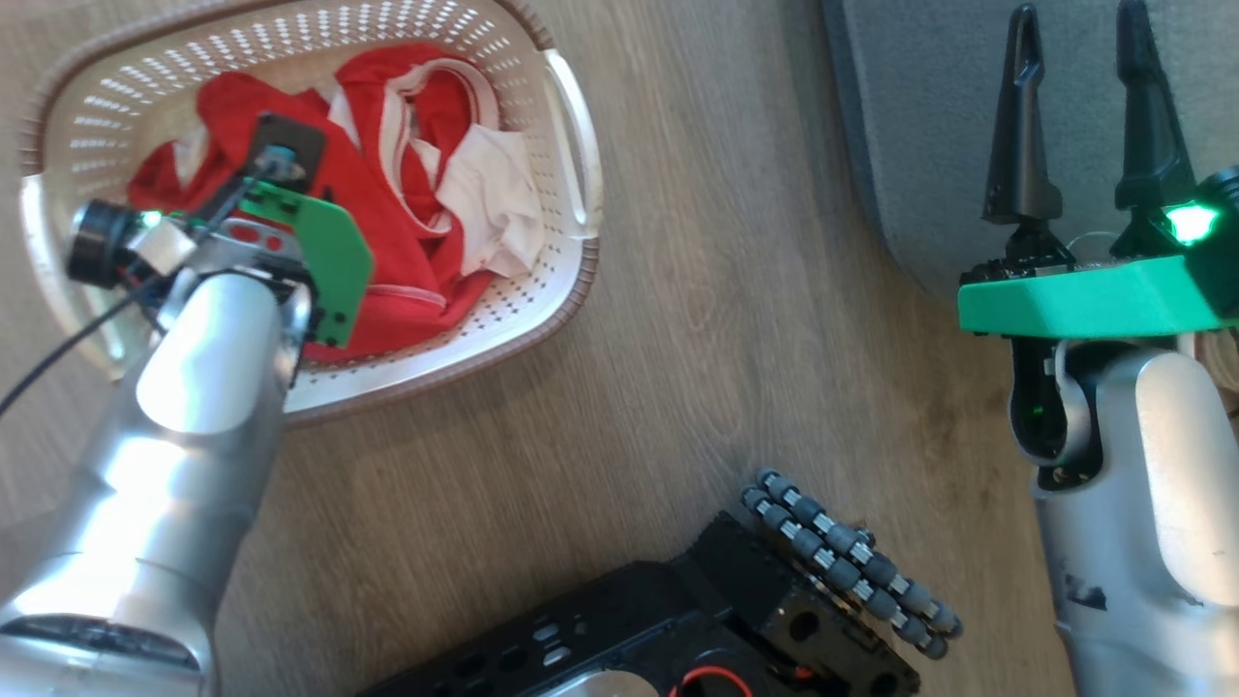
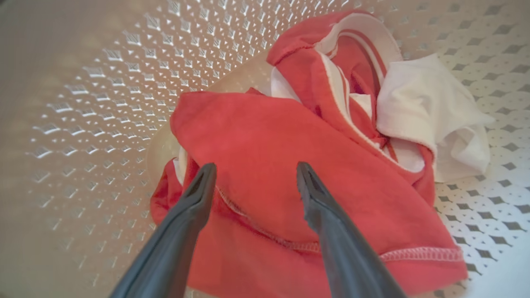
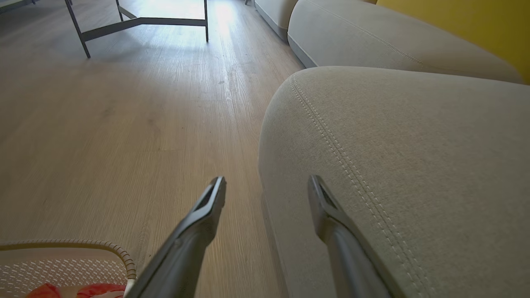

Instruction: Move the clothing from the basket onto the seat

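In the head view the basket [image 1: 126, 87] is seen at the upper left of the frame, set on the wooden floor [image 1: 726, 339]; the clothing [image 1: 387, 223] is heaped inside it, red cloth edged in white, with a crumpled white panel towards the basket's right wall; the seat [image 1: 920, 116] is found at the upper right, well apart from the basket, with bare floor between them.

The left gripper [image 2: 255, 166] is seen inside the basket; in the left wrist view its fingers [image 2: 186, 223] are spread wide, their tips placed over a broad fold of red cloth at the centre of the frame; nothing is pinched between them, and whether the tips touch the cloth cannot be told.

The right gripper [image 1: 1078, 15] is held at the right of the head view, pointed up the frame over the seat's rounded edge; its fingers [image 3: 194, 231] are likewise spread, and nothing is gripped; in the right wrist view one finger is set against the floor and the other against the grey cushion beside a double line of pale stitching; a corner of the basket with a scrap of red is caught at the lower left; a dark metal frame [image 3: 140, 22] is seen at the upper left, a second cushion [image 3: 372, 37] at the top, and a yellow wall [image 3: 455, 25] at the upper right.
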{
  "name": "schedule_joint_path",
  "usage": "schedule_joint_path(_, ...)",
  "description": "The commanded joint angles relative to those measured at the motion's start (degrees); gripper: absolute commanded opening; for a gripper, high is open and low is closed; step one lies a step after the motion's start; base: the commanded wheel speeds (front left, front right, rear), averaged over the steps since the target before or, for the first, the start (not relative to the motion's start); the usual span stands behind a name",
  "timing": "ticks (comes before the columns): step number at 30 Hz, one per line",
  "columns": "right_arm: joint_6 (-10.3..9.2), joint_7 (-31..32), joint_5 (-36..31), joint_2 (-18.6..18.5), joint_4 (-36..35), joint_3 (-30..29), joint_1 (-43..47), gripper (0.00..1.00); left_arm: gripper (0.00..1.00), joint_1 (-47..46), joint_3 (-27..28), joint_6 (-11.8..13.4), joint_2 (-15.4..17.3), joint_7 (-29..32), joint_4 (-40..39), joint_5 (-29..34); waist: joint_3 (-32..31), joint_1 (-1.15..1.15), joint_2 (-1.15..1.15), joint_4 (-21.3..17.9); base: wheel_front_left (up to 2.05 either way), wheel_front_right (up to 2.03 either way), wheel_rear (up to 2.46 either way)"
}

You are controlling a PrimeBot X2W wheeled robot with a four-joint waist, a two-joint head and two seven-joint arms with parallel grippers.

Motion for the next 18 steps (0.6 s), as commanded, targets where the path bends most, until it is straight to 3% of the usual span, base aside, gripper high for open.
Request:
schedule_joint_path(1,0.40,-0.3,0.6,0.0,-2.1,0.6,1.9,1.00,1.00,-0.6,1.6,0.6,1.5,-0.1,-0.4,-0.5,0.7,0.00,0.00,-0.8,0.00,0.00,0.00)
schedule_joint_path(18,0.40,-0.3,2.4,0.0,-4.3,1.1,3.7,1.00,1.00,-4.4,1.7,1.3,3.9,2.7,4.4,-1.9,3.0,0.00,0.00,-1.8,0.00,0.00,0.00)
